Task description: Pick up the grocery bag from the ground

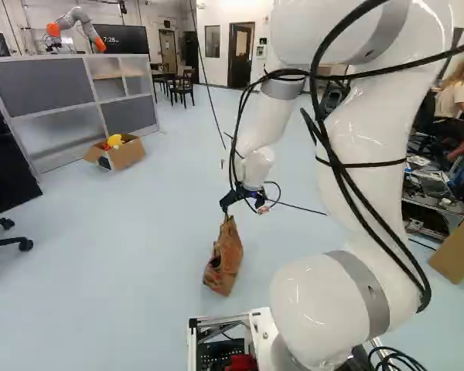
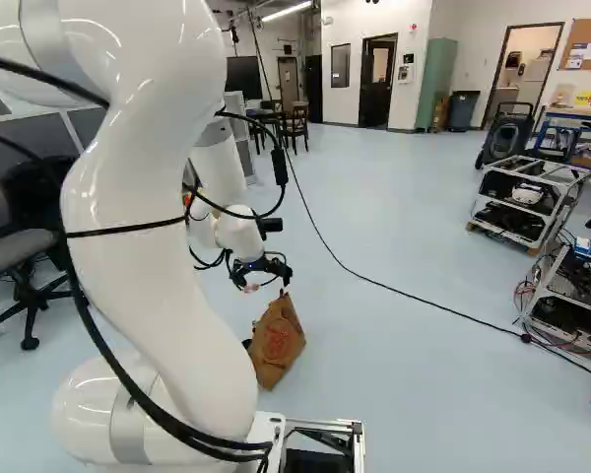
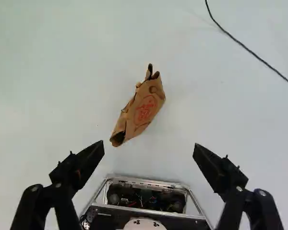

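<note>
In the left base view the gripper (image 1: 243, 199) hangs from the arm above the brown paper grocery bag (image 1: 224, 259), close to the bag's upper tip. The right base view has the bag (image 2: 276, 342) on the floor ahead of the base, with the gripper (image 2: 263, 270) above it. Seen from the wrist, the gripper (image 3: 149, 146) stands wide open with nothing between its fingers. The crumpled bag (image 3: 143, 110), with red print on its side, lies ahead of the fingers, roughly in line with the gap. Its bottom contact with the floor is only partly visible.
The base's metal frame (image 3: 149, 203) shows below the fingertips. A black cable (image 2: 404, 292) runs across the floor beyond the bag. A cardboard box (image 1: 124, 151) sits by a grey partition (image 1: 46, 91). Equipment carts (image 2: 520, 202) stand at the right; another robot (image 1: 77, 22) is behind the partition.
</note>
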### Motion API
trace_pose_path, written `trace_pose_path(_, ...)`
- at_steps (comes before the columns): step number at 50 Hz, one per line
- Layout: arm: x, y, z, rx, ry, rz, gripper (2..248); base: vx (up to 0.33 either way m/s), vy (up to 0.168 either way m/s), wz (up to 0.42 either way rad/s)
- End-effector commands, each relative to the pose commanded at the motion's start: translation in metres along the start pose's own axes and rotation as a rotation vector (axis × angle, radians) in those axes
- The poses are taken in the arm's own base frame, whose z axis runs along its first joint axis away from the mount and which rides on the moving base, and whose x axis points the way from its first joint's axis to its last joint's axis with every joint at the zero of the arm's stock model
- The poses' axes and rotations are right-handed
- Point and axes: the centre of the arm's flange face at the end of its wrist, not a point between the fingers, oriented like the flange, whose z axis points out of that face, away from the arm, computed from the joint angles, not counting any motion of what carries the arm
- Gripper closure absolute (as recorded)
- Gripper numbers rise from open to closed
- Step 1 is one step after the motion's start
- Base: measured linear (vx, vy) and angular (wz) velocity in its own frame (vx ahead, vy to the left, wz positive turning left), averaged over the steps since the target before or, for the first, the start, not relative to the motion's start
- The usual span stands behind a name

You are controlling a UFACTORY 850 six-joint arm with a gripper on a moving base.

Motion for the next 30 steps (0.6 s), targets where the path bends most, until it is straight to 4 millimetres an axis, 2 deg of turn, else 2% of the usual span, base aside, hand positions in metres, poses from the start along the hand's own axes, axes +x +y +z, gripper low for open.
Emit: trace_pose_path(30, 0.029, -0.023, 0.058, 0.01, -0.157, 0.009, 3, 0.0, 0.0, 0.0)
